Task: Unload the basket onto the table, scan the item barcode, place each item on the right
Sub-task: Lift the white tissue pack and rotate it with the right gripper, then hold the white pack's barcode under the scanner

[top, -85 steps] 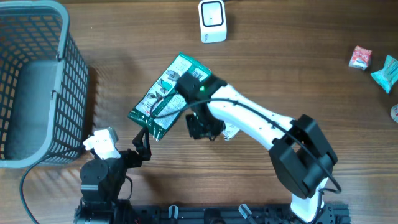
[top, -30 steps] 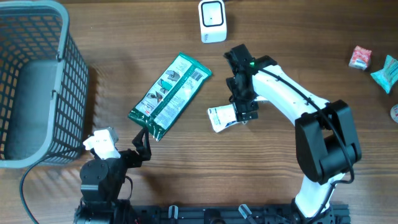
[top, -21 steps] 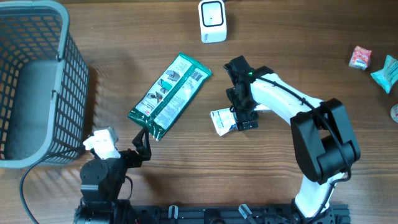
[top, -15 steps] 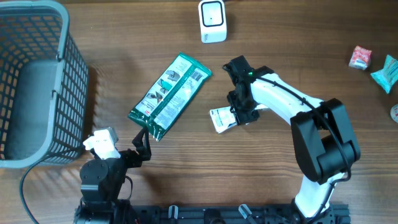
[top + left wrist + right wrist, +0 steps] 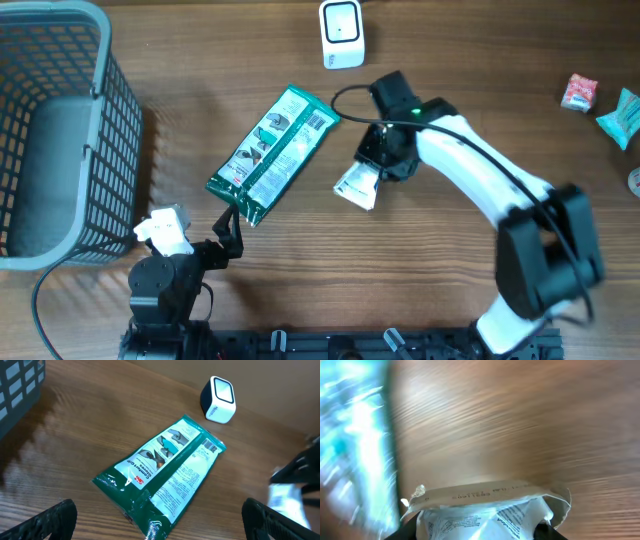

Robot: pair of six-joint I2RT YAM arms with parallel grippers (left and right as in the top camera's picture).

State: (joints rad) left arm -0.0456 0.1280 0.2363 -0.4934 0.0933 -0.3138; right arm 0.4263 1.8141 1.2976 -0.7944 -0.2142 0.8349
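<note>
White crinkled packet (image 5: 357, 186), cut off in the blurred right wrist view, sits clamped in the right gripper (image 5: 374, 170) mid-table, beside a glossy green pouch (image 5: 272, 153); the left gripper (image 5: 160, 522) gapes apart.

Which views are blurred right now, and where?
Overhead: right arm smeared by motion, green pouch sharp. Right wrist: that pouch streaks at the left edge, white packet fairly crisp. Left wrist: pouch sharp, packet blurred at the right edge.

Wood table (image 5: 100, 420), green packet (image 5: 160, 472) lying flat, white scanner (image 5: 218, 400) beyond it
</note>
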